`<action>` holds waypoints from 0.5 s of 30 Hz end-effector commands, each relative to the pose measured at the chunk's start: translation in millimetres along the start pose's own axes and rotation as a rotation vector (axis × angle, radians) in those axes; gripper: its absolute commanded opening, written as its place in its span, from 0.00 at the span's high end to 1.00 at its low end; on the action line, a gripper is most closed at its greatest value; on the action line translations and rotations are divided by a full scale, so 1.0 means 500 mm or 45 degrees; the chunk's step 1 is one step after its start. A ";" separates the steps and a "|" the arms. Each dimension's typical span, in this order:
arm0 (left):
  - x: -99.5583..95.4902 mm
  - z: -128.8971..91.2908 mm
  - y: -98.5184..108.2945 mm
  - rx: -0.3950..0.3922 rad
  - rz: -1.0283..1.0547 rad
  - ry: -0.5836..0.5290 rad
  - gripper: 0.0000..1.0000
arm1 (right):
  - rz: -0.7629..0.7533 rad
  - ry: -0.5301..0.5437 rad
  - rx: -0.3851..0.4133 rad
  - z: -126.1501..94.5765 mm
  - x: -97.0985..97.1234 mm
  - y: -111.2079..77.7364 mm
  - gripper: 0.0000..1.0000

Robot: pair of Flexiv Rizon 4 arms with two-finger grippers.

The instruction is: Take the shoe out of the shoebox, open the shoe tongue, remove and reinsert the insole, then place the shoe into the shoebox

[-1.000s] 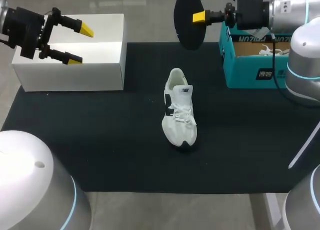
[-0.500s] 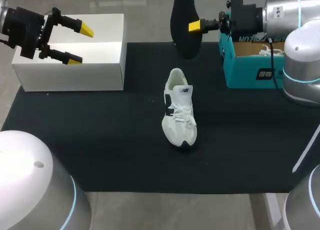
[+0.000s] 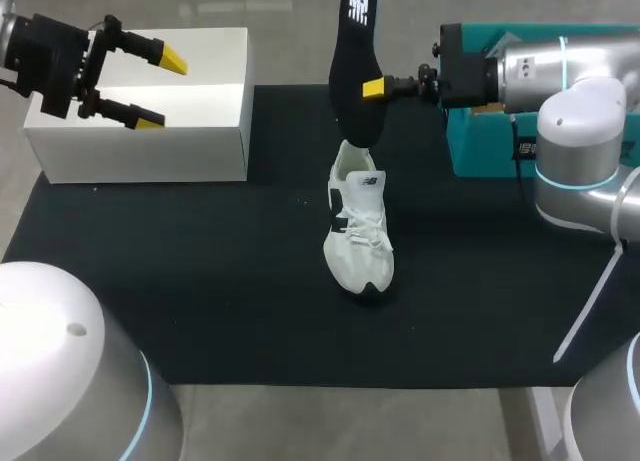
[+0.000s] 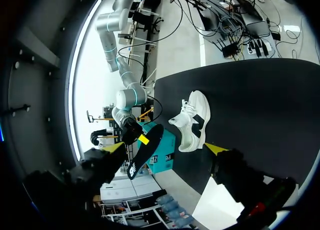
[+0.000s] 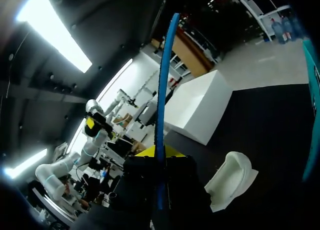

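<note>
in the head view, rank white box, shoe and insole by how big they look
1. white box, clearly largest
2. shoe and insole: about the same length; the insole is held up nearer the camera, so no ranking

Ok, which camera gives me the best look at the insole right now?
Head view: the insole shows its whole dark face, upright in the right arm's jaws, above the heel of the shoe. Left wrist view shows the insole small and far off; right wrist view shows only its thin blue edge.
</note>
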State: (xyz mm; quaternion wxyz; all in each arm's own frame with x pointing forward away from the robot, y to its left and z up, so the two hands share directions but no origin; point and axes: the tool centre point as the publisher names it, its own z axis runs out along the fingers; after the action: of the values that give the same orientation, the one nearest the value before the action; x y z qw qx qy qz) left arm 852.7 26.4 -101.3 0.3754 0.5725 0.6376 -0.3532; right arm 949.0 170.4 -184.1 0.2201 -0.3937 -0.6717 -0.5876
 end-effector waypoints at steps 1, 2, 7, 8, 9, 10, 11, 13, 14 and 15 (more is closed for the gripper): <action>-0.001 0.000 0.003 0.003 0.001 0.005 0.00 | 0.000 0.003 0.007 0.010 -0.006 0.006 1.00; -0.001 0.000 0.003 0.003 0.001 0.005 0.00 | 0.000 0.003 0.007 0.010 -0.006 0.006 1.00; -0.001 0.000 0.003 0.003 0.001 0.005 0.00 | 0.000 0.003 0.007 0.010 -0.006 0.006 1.00; -0.001 0.000 0.003 0.003 0.001 0.005 0.00 | 0.000 0.003 0.007 0.010 -0.006 0.006 1.00; -0.001 0.000 0.003 0.003 0.001 0.005 0.00 | 0.000 0.003 0.007 0.010 -0.006 0.006 1.00; -0.001 0.000 0.003 0.003 0.001 0.005 0.00 | 0.000 0.003 0.007 0.010 -0.006 0.006 1.00; -0.001 0.000 0.003 0.003 0.001 0.005 0.00 | -0.022 0.020 0.027 0.021 -0.019 0.002 1.00; -0.001 0.000 0.003 0.003 0.001 0.005 0.00 | -0.047 0.020 0.031 0.037 -0.045 -0.002 1.00; -0.001 0.000 0.003 0.003 0.001 0.005 0.00 | -0.085 0.006 0.036 0.043 -0.054 0.000 1.00; -0.001 0.000 0.003 0.003 0.001 0.005 0.00 | -0.096 -0.006 0.035 0.045 -0.066 0.001 1.00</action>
State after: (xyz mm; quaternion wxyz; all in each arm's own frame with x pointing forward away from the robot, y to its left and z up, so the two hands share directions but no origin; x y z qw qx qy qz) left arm 852.7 26.5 -101.3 0.3755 0.5725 0.6376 -0.3531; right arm 956.6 173.1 -201.3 0.2004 -0.3720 -0.6933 -0.5838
